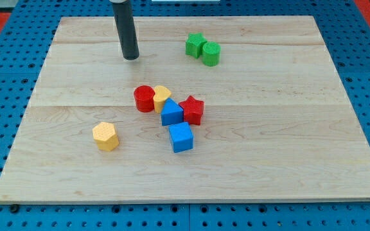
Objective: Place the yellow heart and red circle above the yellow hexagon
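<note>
Standing near the board's far edge, my tip (131, 58) has the red circle (144, 99) and yellow heart (162, 97) toward the view's bottom and slightly right of it, well apart.

Both sit touching at mid-board, the circle on the view's left of the heart, while the yellow hexagon (106, 136) lies apart from them, toward the near-left corner. The pair is already higher in the view than the hexagon but off to its right, so I judge the push must carry them leftward, which means coming round to their right side. That side is crowded: a blue block (171, 113) touches the heart from below, a red star (192, 110) sits just beside it, and a blue cube (181, 137) lies nearer the near edge. Two green blocks (203, 49) rest toward the far edge, clear of this. The rod has no jaws to spread or close; it holds nothing and touches no block.
</note>
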`<action>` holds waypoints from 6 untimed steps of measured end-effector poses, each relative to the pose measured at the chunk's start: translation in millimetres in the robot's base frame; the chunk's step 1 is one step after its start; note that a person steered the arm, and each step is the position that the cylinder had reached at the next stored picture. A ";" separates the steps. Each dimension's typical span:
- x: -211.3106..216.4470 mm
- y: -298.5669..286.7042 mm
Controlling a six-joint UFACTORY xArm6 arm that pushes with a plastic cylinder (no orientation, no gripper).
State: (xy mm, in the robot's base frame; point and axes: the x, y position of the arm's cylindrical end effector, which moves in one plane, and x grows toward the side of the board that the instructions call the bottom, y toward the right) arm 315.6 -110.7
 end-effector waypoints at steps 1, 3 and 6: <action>0.0 0.0; 13.9 11.5; 25.6 71.3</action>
State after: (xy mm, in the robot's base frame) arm 341.2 -39.4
